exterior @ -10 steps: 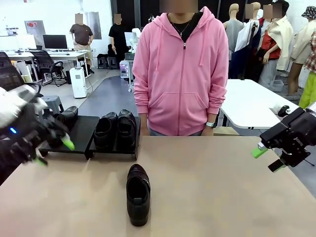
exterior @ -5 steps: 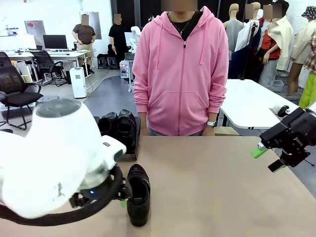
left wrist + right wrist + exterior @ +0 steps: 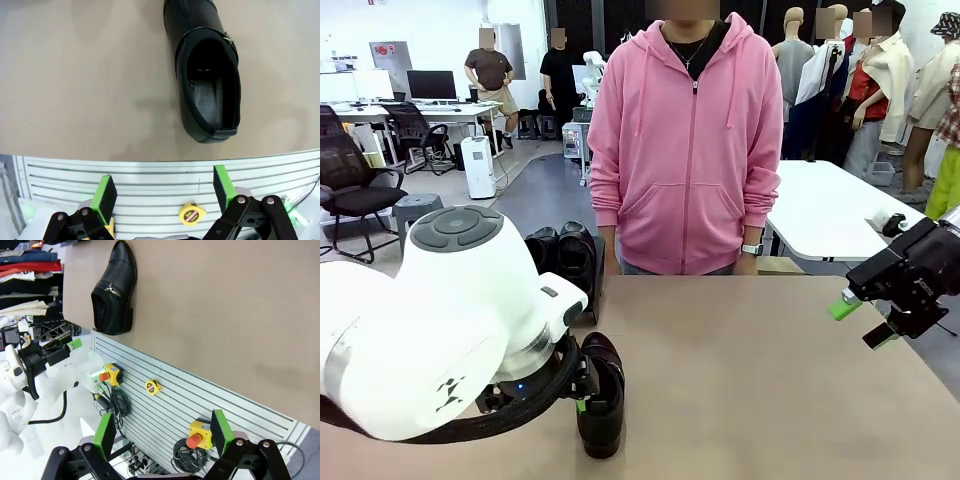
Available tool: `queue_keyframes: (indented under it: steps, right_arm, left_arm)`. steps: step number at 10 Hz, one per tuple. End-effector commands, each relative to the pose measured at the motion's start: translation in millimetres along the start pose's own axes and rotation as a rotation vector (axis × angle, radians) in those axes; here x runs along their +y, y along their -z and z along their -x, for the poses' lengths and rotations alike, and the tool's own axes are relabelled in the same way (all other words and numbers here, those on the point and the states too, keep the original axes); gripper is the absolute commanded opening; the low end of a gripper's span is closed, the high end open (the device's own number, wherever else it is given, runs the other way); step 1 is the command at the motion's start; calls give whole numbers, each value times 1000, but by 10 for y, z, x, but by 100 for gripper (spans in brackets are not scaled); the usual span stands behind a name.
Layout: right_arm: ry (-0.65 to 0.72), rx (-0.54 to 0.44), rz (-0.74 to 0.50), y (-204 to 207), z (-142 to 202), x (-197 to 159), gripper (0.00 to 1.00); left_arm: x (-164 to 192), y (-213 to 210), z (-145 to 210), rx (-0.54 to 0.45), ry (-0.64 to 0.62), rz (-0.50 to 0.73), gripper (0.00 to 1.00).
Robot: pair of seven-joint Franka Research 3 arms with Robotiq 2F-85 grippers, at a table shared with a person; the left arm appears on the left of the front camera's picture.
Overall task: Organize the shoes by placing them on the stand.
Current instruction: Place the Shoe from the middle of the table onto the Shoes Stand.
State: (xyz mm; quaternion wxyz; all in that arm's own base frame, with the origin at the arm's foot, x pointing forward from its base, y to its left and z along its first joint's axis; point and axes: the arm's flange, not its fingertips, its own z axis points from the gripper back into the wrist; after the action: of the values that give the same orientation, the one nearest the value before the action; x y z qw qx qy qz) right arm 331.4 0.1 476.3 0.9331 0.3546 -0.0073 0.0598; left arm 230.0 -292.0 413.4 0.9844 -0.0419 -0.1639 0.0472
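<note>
Left arm has swung in from the left edge toward the middle since the earlier frame, its white bulk now low over the near tabletop (image 3: 770, 380), hiding the left platform; the right arm has not budged.

Nearest: left gripper (image 3: 165, 187), fingers well apart, empty, poised over the tabletop's near edge with the loose shoe (image 3: 207, 75) just beyond it, heel toward the gripper, offset to one side of the line between the pads; in the front view a green pad (image 3: 581, 404) sits just beside the shoe's left flank.

Risks from here, as judgement: the offset means a straight descent could land one finger on the heel rim or inside the opening, tipping or skating the shoe; shiny leather looks slick, so a shallow pinch on the collar may slip on the lift; the shoe lies near the tabletop's edge, so a nudge could send it off.

Mid-field: right gripper (image 3: 865, 320) hangs at the right side, fingers apart, holding nothing, well clear.

Farther: the stand (image 3: 597, 275) carries a pair of shoes (image 3: 565, 255) on its right platform; the carry must pass close by that pair, and the arm's bulk could clip it.

Beyond: a person (image 3: 685, 150) stands at the far edge, close to the stand's swing path.
</note>
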Motion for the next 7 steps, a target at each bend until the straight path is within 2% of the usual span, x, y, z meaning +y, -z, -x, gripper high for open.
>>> queue_keyframes:
  steps: [1, 2, 3, 4, 7]
  right_arm:
    - [18, 2, -11, -35, -24, 38, 100]
    - [18, 2, -11, -35, -24, 38, 100]
    - [18, 2, -11, -35, -24, 38, 100]
    - [18, 2, -11, -35, -24, 38, 100]
    - [18, 2, -11, -35, -24, 38, 100]
  left_arm:
    - [-82, 53, -251, -8, 69, 35, 100]
    - [-264, 129, -547, 35, 168, 87, 100]
    - [-430, 217, -862, 23, 148, 80, 100]
    - [-506, 315, -1076, 67, 133, 58, 100]
    - [-505, 709, -1274, 193, 89, -12, 100]
